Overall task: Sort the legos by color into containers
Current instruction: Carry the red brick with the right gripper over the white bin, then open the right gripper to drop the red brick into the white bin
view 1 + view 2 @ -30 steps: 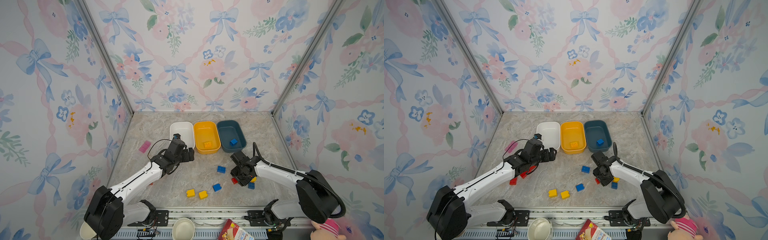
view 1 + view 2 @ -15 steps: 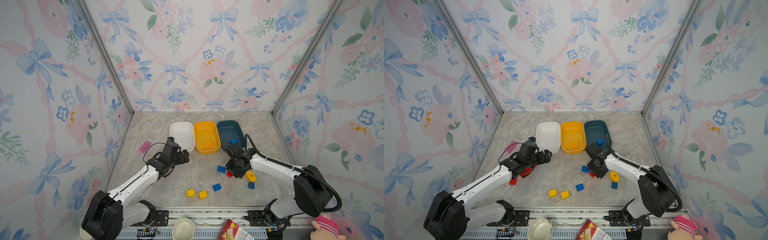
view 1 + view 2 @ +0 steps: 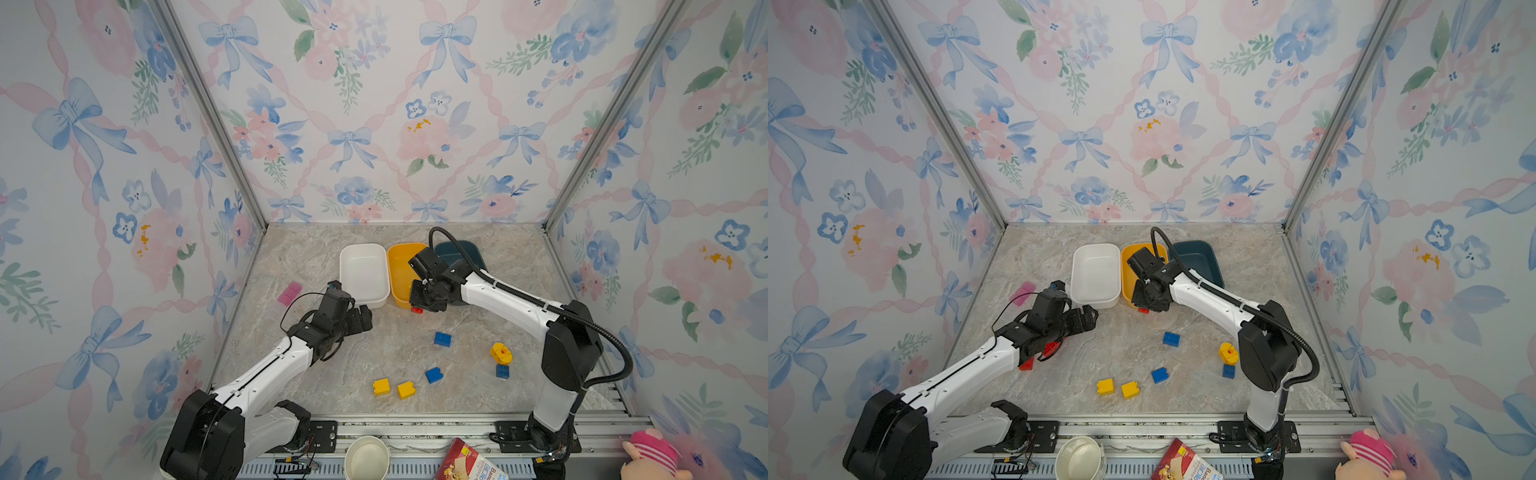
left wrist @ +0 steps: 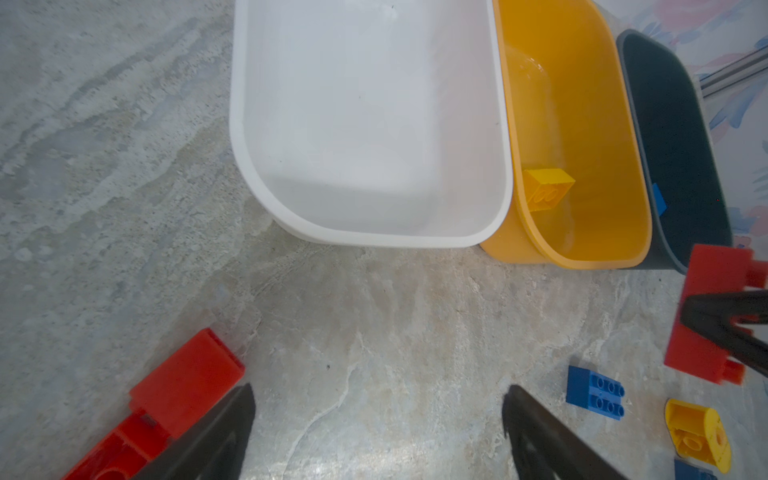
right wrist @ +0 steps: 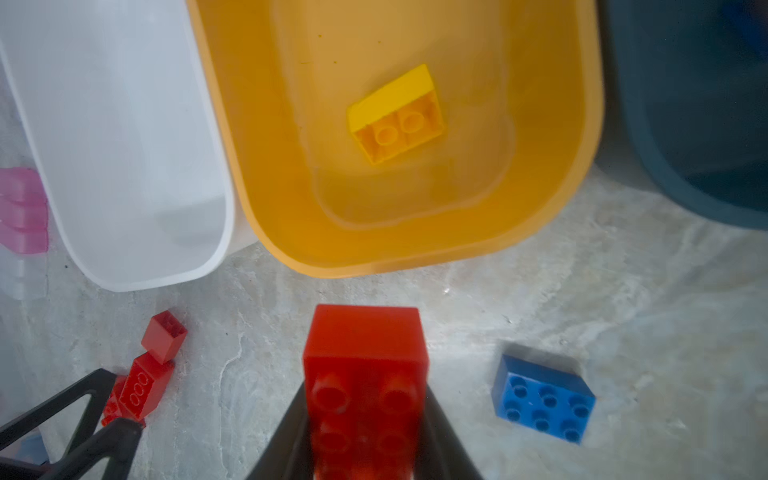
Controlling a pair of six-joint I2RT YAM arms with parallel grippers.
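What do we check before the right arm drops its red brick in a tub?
1. Grip: right claw shut on the red brick: ok.
2. Target: white tub empty, yellow tub holds a yellow brick, teal tub a blue brick; red probably goes white: ok.
3. Position: brick hangs over the table before the yellow tub, not over white: not ok.
4. Left claw open, empty, near the white tub's front corner; clear path: cannot tell.
5. Brick above rim height: cannot tell.
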